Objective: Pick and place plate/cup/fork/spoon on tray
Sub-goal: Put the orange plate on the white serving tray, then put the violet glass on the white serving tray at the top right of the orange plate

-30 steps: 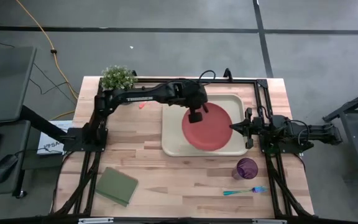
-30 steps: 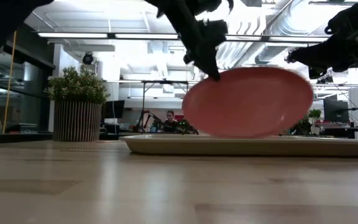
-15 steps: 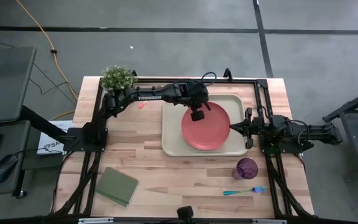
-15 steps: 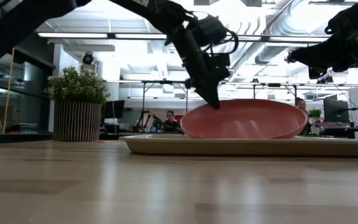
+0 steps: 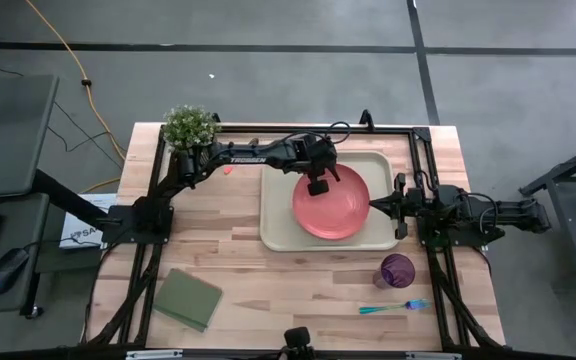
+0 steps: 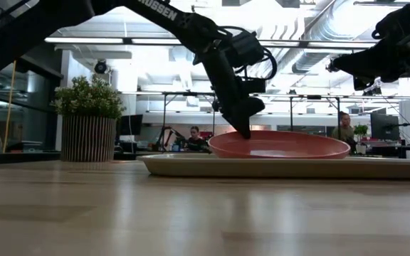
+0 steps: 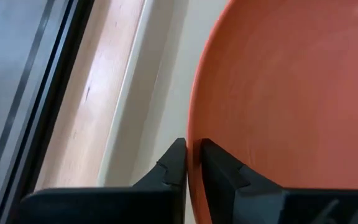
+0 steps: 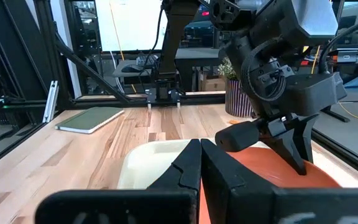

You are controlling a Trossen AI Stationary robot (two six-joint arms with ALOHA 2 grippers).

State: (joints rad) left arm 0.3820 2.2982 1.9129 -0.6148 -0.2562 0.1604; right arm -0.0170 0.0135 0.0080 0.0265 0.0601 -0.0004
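Left gripper (image 5: 316, 187): jaws starting to open at the plate (image 5: 331, 204) rim.
Plate: tilted in the tray (image 5: 274, 235), back rim raised.
Right gripper (image 5: 373, 205): jaws closed, empty, at the tray's right edge.

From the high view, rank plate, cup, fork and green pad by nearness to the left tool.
1. plate: its rim is between the left tool's opening jaws, on the tray.
2. cup: front right, off the tray.
3. fork: just in front of the cup.
4. green pad: front left corner.
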